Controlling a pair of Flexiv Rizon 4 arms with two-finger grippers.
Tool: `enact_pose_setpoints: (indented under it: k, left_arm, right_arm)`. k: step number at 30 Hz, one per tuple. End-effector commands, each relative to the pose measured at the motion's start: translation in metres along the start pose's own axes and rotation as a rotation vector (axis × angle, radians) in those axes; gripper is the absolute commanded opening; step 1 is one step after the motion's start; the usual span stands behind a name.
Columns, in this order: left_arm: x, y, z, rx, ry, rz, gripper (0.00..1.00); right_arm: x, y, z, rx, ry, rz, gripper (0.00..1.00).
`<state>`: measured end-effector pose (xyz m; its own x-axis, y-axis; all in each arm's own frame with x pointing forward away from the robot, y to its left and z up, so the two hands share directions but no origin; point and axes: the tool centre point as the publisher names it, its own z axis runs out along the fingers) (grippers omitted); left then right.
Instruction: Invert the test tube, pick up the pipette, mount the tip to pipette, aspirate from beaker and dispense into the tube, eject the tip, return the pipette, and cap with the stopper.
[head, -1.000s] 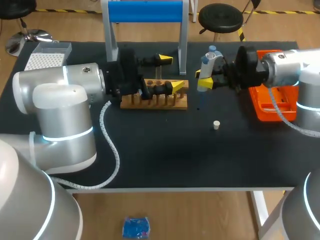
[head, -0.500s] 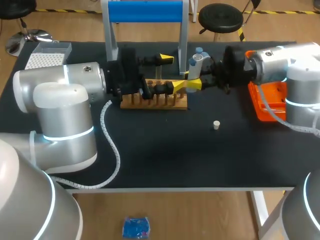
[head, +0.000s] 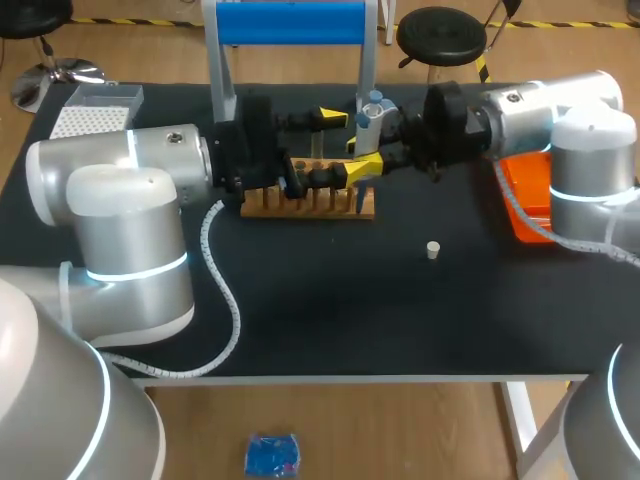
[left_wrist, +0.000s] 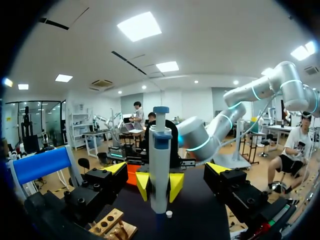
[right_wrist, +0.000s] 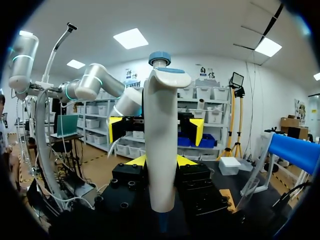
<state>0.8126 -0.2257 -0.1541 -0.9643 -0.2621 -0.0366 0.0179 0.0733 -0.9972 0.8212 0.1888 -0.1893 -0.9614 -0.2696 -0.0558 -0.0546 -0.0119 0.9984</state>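
Observation:
My right gripper (head: 368, 152) is shut on a white pipette with a blue cap (head: 372, 118) and holds it upright over the right end of the wooden tube rack (head: 310, 203). In the right wrist view the pipette (right_wrist: 161, 150) fills the gap between my own fingers (right_wrist: 161, 161). My left gripper (head: 342, 145) stands open and empty above the rack, with its yellow tips pointing at the pipette. From the left wrist, the pipette (left_wrist: 160, 165) stands just ahead of the open left gripper (left_wrist: 167, 170). A small white stopper (head: 433, 250) lies on the black table.
An orange tray (head: 530, 205) sits at the right, under my right arm. A white tip box (head: 95, 112) is at the far left corner. A blue-topped stand (head: 290, 25) rises behind the rack.
My right arm has carried the pipette leftward, from beside the orange tray to the rack's right end, close to the left gripper. The left arm has stayed still.

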Motion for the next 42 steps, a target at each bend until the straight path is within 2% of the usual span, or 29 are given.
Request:
enact_pose_setpoints:
  k: [1, 16, 31, 32, 33, 34, 35, 42]
  left_arm:
    - [0.000, 0.000, 0.001, -0.001, -0.002, -0.001, 1.00]
    - [0.000, 0.000, 0.001, -0.001, -0.002, -0.001, 1.00]
    - [0.000, 0.000, 0.001, -0.001, -0.002, -0.001, 1.00]
    - [0.000, 0.000, 0.001, -0.001, -0.002, -0.001, 0.88]
    - [0.000, 0.000, 0.001, -0.001, -0.002, -0.001, 0.50]
    - [0.000, 0.000, 0.001, -0.001, -0.002, -0.001, 0.36]
    - [0.000, 0.000, 0.001, -0.001, -0.002, -0.001, 0.00]
    - [0.000, 0.000, 0.001, -0.001, -0.002, -0.001, 0.00]
  right_arm:
    - [-0.005, -0.001, 0.009, -0.009, 0.010, -0.007, 0.00]
    - [-0.007, -0.004, 0.024, 0.007, -0.014, -0.047, 0.00]
    - [-0.008, -0.002, 0.024, -0.001, -0.065, -0.066, 0.00]
    - [-0.008, -0.001, 0.024, -0.001, -0.065, -0.066, 0.00]
    - [-0.008, -0.001, 0.024, -0.002, -0.065, -0.065, 0.00]
    - [-0.008, -0.001, 0.024, -0.003, -0.066, -0.065, 0.00]
    - [-0.008, -0.001, 0.024, -0.004, -0.066, -0.065, 0.00]
    - [-0.008, 0.000, 0.024, -0.013, -0.066, -0.063, 0.00]
